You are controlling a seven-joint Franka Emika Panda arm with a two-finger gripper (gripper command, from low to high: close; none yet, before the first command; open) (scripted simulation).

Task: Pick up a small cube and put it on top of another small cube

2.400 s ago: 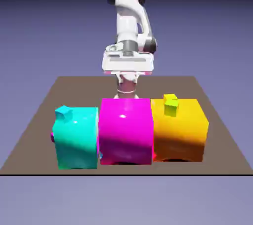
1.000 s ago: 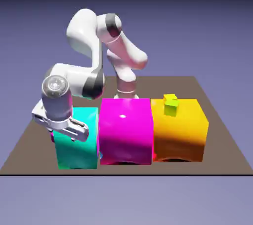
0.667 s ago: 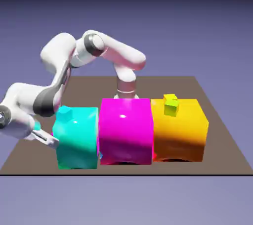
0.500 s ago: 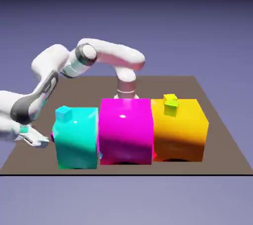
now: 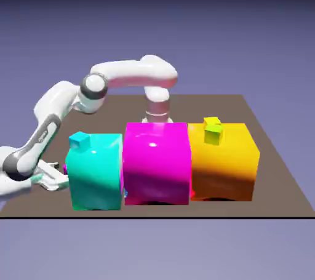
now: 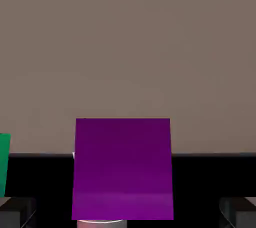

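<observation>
Swung down from upright, the arm now reaches low to the tabletop (image 5: pixel 271 149), its pincer (image 5: pixel 54 179) beside the big cyan block (image 5: pixel 95 171). Jaws stand wide open, the small cube (image 6: pixel 122 169) between them, ungripped and mostly hidden in the exterior view. Another small cube (image 5: pixel 213 130) sits well apart atop the big orange block (image 5: pixel 224 162).

glossy magenta block (image 5: pixel 155 162), matt brown table (image 5: pixel 271 168)

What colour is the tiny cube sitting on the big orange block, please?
Yellow-green; the tiny cube on the orange block shows best in the exterior view.
</observation>
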